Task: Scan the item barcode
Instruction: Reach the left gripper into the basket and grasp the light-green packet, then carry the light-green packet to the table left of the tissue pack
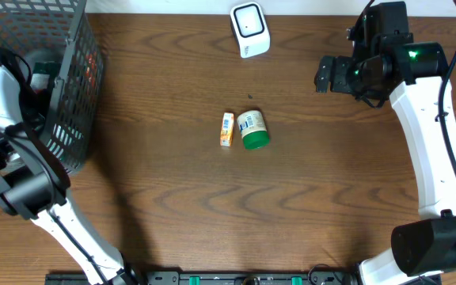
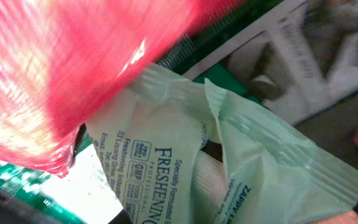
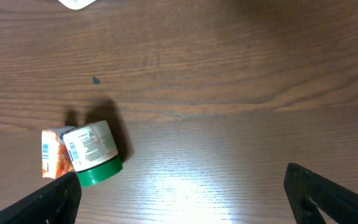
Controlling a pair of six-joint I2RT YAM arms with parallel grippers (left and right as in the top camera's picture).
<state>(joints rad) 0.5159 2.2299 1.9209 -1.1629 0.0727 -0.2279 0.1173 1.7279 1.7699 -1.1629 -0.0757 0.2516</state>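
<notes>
Pale green sachets [image 2: 166, 155] fill the left wrist view beneath a red bag [image 2: 55, 74], inside the wire basket [image 1: 74, 95] far left of the scanner [image 1: 249, 29]; one is probably the item to scan. Overlapping slick film could let two packets lift together or slip free. Left gripper [image 1: 44, 77], down in that basket, is nearly closed, most likely on a green sachet. Right gripper [image 3: 182, 186], right of the scanner, gapes wide, empty.

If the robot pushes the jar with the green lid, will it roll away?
Probably yes: the jar lies on its side and looks round, so a push likely rolls it. The orange box beside it might block rolling that way. It looks stiff, not squishy.
</notes>
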